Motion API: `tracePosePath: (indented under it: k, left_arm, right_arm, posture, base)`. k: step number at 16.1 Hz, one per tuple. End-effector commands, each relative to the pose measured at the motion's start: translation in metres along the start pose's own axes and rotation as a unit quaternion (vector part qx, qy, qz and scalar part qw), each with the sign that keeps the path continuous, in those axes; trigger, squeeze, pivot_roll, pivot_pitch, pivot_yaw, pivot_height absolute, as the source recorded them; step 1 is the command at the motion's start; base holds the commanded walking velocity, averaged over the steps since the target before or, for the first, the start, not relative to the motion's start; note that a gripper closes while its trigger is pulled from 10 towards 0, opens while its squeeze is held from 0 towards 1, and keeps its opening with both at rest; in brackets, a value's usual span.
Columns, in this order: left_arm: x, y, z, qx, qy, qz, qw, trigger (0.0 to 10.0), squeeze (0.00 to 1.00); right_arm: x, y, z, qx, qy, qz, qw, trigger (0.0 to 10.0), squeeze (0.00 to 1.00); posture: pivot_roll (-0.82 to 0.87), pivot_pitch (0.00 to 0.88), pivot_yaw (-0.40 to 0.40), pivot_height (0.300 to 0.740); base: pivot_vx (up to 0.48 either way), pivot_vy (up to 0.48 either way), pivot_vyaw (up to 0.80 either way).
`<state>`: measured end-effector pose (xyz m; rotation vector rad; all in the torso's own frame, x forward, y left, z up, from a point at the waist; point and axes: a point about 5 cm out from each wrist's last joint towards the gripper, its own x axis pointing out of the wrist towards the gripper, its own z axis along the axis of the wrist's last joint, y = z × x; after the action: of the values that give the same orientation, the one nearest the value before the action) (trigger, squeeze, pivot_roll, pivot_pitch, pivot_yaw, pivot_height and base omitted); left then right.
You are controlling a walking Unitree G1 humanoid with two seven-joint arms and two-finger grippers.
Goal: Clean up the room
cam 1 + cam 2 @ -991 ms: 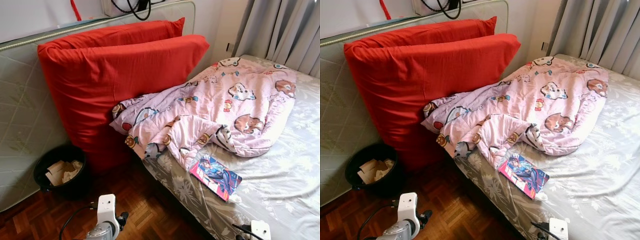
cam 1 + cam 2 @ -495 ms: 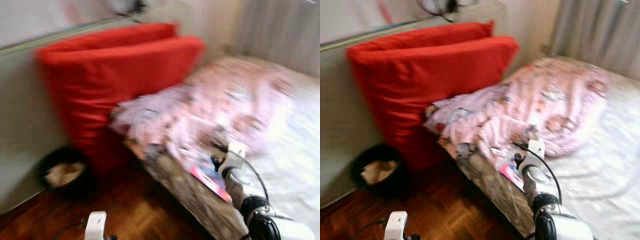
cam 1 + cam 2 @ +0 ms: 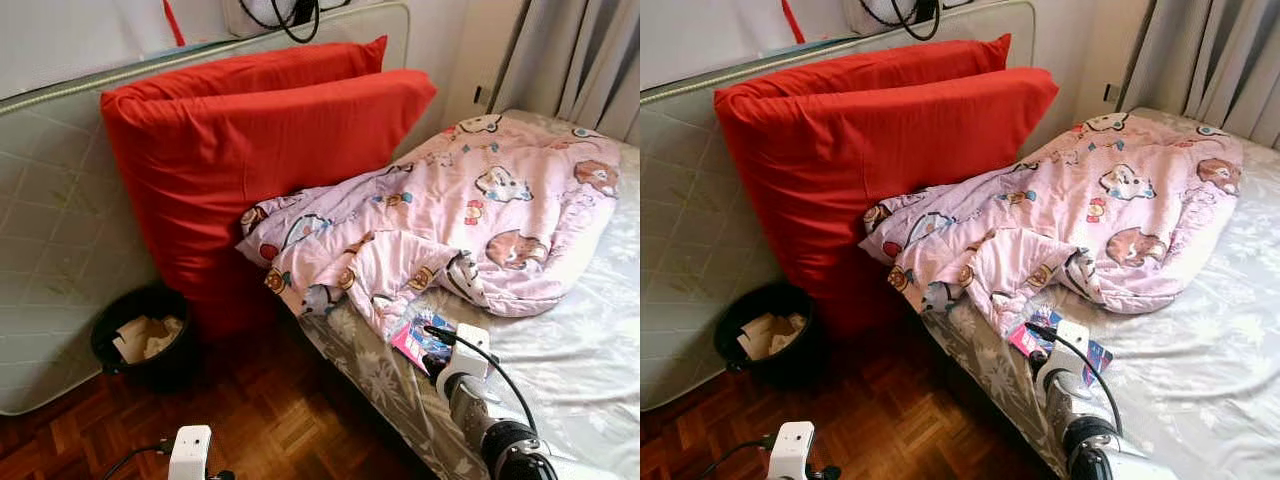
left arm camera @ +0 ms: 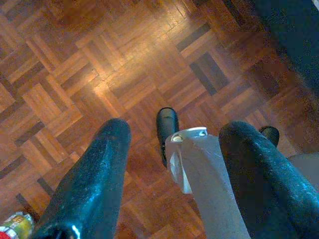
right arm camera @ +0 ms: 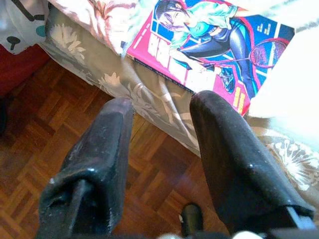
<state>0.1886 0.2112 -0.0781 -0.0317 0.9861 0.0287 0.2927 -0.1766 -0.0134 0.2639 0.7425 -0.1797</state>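
Right arm has swung up from low by the bed edge and now reaches over the bed; right gripper (image 5: 159,144) hovers just short of the comic book (image 5: 209,45), fingers spread apart, nothing between them. Judgement: the book is the next pickup, grasp not yet made. Comic book lies flat on the grey floral bedsheet (image 3: 560,370) near the bed's edge, one end just beside the crumpled pink cartoon blanket (image 3: 440,230). Camera view also shifted since a second ago, so the robot stepped or turned. Left gripper (image 4: 172,164) hangs idle over the parquet floor (image 4: 75,64), fingers apart, empty. Black wastebasket (image 3: 150,350) stands on the floor beside the red cushions (image 3: 250,160), holding crumpled paper or cardboard scraps (image 3: 145,335).
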Motion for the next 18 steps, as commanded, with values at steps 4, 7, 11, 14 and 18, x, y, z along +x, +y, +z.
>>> tracePosePath:
  k: [4,7,11,14,18]
  left_arm:
    - [-0.001,0.001,0.003,-0.011,-0.031,0.003,0.999,10.0,0.00]
    - [-0.001,0.002,0.005,-0.014,-0.040,0.005,0.999,10.0,0.00]
    - [-0.001,0.002,0.006,-0.012,-0.045,0.006,0.999,10.0,0.00]
    - [-0.001,0.002,0.005,-0.015,-0.048,0.005,0.999,10.0,0.00]
    - [-0.001,0.002,0.005,-0.018,-0.053,0.007,0.998,10.0,0.00]
  right_arm:
    - [-0.003,0.003,0.018,-0.008,-0.111,0.007,0.994,10.0,0.00]
    - [-0.008,0.003,0.033,-0.033,-0.200,0.000,0.979,10.0,0.00]
    - [-0.043,-0.069,0.078,-0.054,-0.390,0.020,0.919,10.0,0.00]
    - [-0.049,-0.051,0.088,-0.095,-0.432,0.044,0.896,10.0,0.00]
    - [-0.050,-0.050,0.064,-0.095,-0.414,0.060,0.903,10.0,0.00]
  posture:
    - [0.04,0.000,0.035,0.740]
    - [0.04,0.000,0.036,0.740]
    - [0.02,0.000,0.036,0.740]
    - [0.01,0.000,0.032,0.740]
    - [0.00,0.000,0.030,0.740]
  base:
    - [0.000,0.000,0.00]
    - [0.000,0.000,0.00]
    - [0.000,0.000,0.00]
    - [0.000,0.000,0.00]
    - [0.000,0.000,0.00]
